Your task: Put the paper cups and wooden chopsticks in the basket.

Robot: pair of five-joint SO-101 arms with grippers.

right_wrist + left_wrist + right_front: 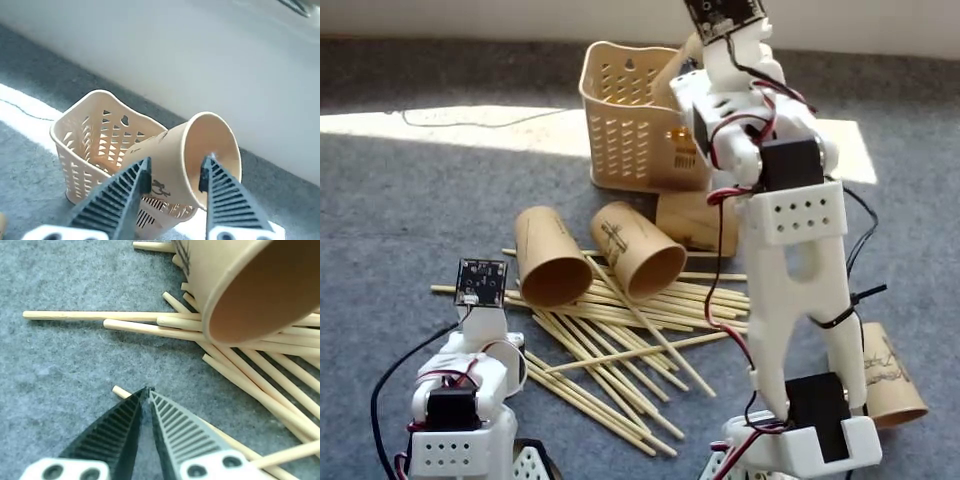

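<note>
The right arm [790,250] hides part of the basket [620,120]; a paper cup [235,285] is cropped.

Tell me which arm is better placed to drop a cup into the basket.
Right. Its jaws are part open around the wall of a cup at the basket. The left jaws are shut low over the chopsticks, far from it.

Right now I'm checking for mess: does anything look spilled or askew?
Yes. The wooden chopsticks lie scattered on the carpet, two paper cups lie on their sides over them, and a third cup lies sideways by the right arm's base.
</note>
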